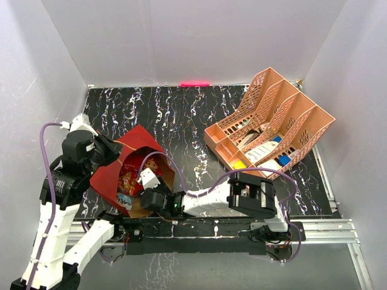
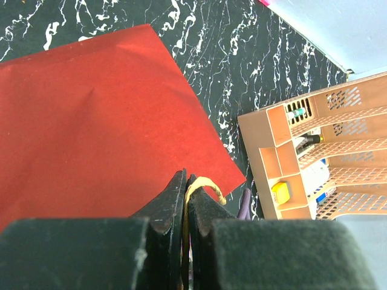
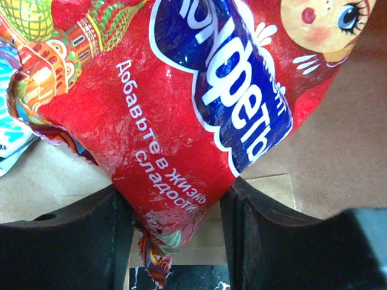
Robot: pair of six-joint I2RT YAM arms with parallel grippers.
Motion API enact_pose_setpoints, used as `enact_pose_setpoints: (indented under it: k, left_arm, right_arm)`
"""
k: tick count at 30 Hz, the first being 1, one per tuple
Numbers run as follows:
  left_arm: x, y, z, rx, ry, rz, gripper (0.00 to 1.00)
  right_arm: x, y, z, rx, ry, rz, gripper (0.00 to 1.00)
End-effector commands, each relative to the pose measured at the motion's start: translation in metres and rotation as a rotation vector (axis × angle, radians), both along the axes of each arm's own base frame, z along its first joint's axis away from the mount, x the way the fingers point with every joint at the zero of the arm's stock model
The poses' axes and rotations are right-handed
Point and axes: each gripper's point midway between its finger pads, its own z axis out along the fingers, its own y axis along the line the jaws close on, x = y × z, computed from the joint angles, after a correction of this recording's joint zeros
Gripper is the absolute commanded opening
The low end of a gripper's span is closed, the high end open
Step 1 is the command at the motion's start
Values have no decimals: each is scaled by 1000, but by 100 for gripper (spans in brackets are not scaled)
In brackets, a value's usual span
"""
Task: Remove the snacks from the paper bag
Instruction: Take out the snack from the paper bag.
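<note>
Black marbled tabletop (image 1: 193,115) lies bare and wide beyond the right gripper (image 3: 175,202), between the paper bag (image 1: 138,140) and the peach lattice organizer (image 1: 272,121), and that looks like the best room for setting anything down. The paper bag lies on its side around the right gripper, its kraft lining showing under and behind the fingers. Its mouth opens back toward that arm's base, so I judge the way out is straight back along the forearm. The left gripper (image 2: 184,196) is outside the bag at its far upper edge, jaws together and clamped on a thin tan handle loop (image 2: 204,184), with the bag's red wall spread out ahead of it. That hold appears to keep the mouth propped open. The organizer stands well apart to the right of both grippers and out of the withdrawal line. The red foil snack bag (image 3: 181,90) lies directly ahead of the right jaws, well inside the paper bag. Its long axis runs away from them and slants a little right, and its narrow lower corner is wedged between the two fingers (image 3: 66,235). The jaws stand partway apart, each finger touching foil. The right arm is plainly the nearer one. A small pale blue packet (image 3: 7,136) sits just left of the jaws, partly under the foil bag, and might drag along with it. The crinkled corner is thin and could slip.
</note>
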Motion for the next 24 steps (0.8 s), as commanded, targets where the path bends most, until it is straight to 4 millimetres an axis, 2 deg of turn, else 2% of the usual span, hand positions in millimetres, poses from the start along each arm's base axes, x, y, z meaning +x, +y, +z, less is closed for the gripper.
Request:
enact_pose_setpoints:
  k: [1,3,7,13,18,24]
  left_arm:
    - [0,5,5,16,-26,21,0]
    - [0,7,7,22,-32,29,0]
    - [-2,13,9,36,-43,50,0]
    - [-6,20,14,51,-65,77,0]
    - [-5,24,17,68,-77,90,0]
    - [-5,28,16,83,-78,106,0]
  right_arm:
    - [16,20,29,76,-72,-30,45]
    - [14,26,40,97,-72,-8,34]
    - [4,40,65,155,-47,70,21]
    - [-15,53,115,298,-28,195,11]
    - [-18,46,141,364,-23,198,7]
    - [-23,37,150,391,-6,208,7]
